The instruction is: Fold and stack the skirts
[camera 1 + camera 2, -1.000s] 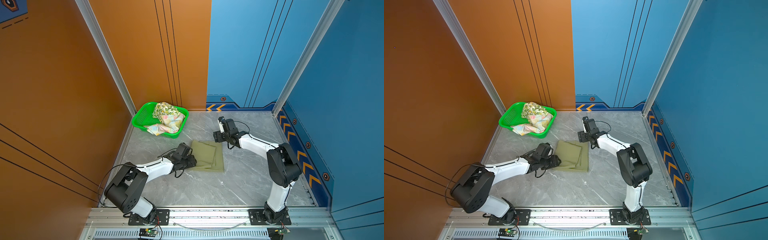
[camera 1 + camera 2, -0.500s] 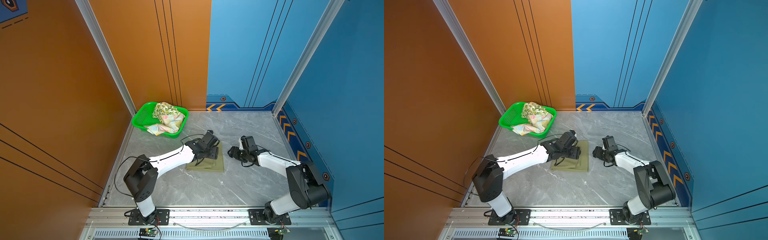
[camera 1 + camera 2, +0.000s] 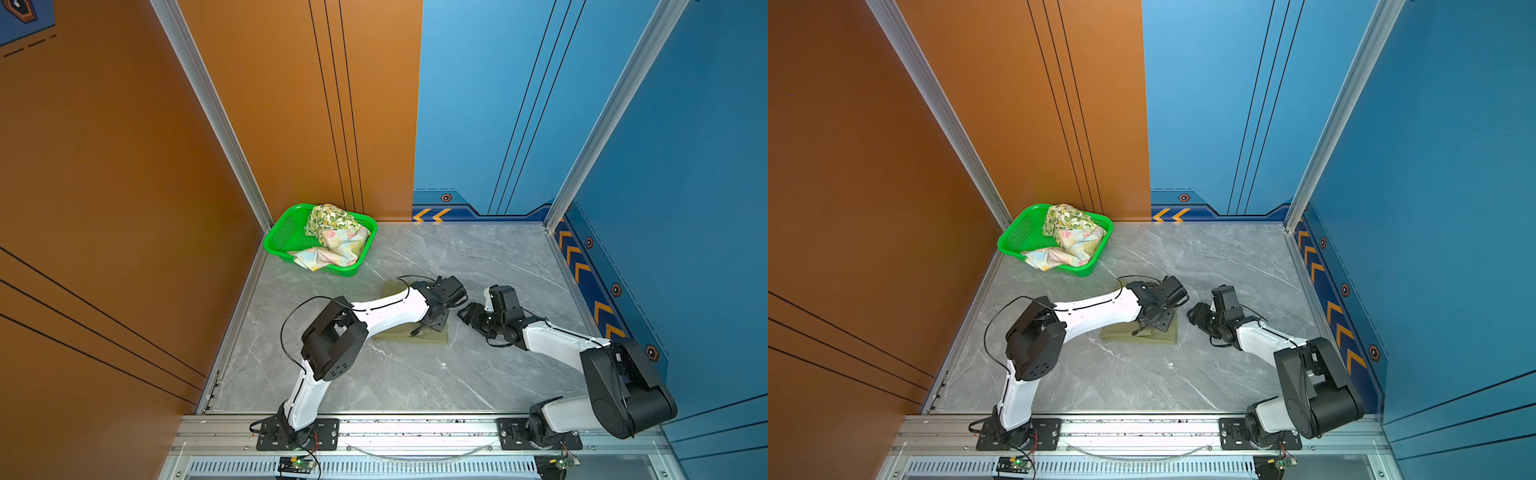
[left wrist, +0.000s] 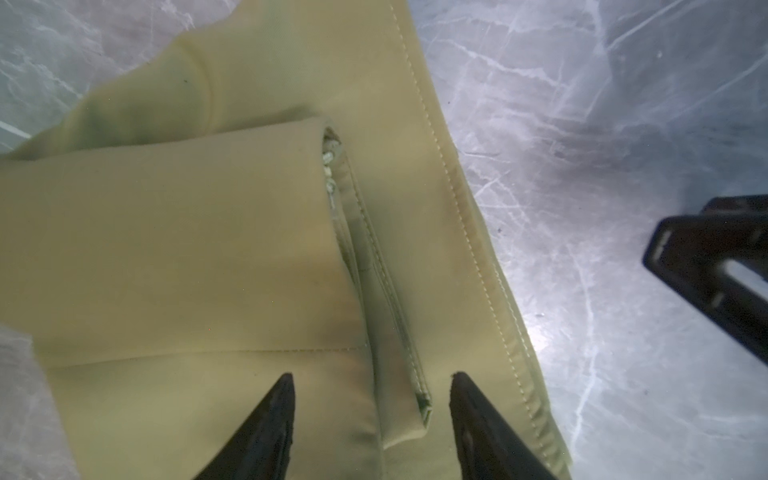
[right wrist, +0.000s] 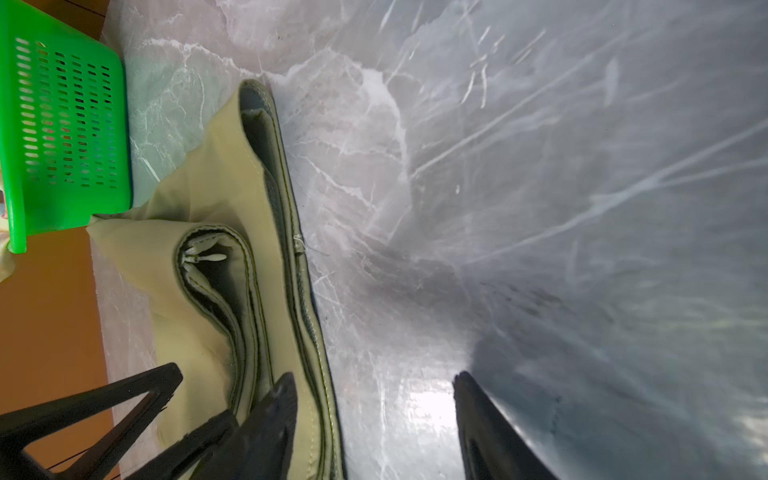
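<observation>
Left claw (image 4: 371, 376): parted, empty, now reached across the folded plain olive-green cloth skirt (image 3: 434, 337), frame centre | right claw (image 5: 374, 376): parted, empty, moved in beside its right edge | pastel blue-yellow flowered cloth skirt (image 3: 345, 245), white lemon-print cloth skirt (image 3: 328, 216): crumpled in bright green perforated plastic basket (image 3: 286, 232), upper left | judged: first fold finishing, two remain.

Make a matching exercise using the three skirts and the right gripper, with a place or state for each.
Things
1. olive skirt
2. lemon-print skirt
3. flowered pastel skirt
4. right gripper

Places or states
A. draped over the near rim of the green basket
B. open, holding nothing
C. folded on the marble table
D. heaped at the basket's far side

Pairs: 1-C, 2-D, 3-A, 4-B
</observation>
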You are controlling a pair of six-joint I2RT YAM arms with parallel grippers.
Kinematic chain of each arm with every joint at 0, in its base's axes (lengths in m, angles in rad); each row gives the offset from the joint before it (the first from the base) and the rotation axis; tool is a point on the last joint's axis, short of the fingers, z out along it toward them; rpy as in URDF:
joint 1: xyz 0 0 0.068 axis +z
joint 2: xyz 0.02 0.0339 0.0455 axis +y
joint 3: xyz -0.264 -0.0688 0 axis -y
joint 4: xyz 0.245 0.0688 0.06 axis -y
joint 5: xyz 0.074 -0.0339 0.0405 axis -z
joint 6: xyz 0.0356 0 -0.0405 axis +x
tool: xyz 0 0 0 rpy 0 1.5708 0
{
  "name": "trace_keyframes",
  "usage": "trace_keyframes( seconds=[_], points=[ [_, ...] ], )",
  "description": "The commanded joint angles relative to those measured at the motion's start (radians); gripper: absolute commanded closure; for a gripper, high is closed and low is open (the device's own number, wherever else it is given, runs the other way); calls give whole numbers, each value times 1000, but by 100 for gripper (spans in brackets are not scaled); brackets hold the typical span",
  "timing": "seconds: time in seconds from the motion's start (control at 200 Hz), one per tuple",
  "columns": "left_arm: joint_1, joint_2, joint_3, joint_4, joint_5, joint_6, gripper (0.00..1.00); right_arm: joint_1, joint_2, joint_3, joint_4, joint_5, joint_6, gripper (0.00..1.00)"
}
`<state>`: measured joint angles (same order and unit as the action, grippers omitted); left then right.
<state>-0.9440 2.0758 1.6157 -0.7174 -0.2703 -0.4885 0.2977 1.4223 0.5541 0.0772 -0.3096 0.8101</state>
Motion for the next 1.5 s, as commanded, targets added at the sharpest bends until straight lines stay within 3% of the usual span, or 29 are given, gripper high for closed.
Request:
trace_keyframes(
  seconds=[0.0,0.235,0.355,0.516,0.601,0.806,1.177,1.492],
  points=[
    [-6,42,39,-74,-37,15,40,14,10,-11,51,-20,27,40],
    [-3,91,77,-80,-26,11,49,35,41,-2,85,-25,41,42],
    [1,105,82,-80,-27,4,63,48,72,6,110,-20,47,43],
    [10,107,86,-79,-28,-1,92,64,144,41,138,-25,43,50],
    [15,100,85,-79,-30,-2,100,73,182,63,155,-28,44,53],
    [25,84,90,-78,-29,-1,100,105,261,108,174,-17,43,62],
    [36,29,114,-77,-23,-6,100,120,337,94,289,-24,79,100],
    [28,-4,153,-79,-13,-22,100,123,338,58,375,-20,128,100]
  ],
)
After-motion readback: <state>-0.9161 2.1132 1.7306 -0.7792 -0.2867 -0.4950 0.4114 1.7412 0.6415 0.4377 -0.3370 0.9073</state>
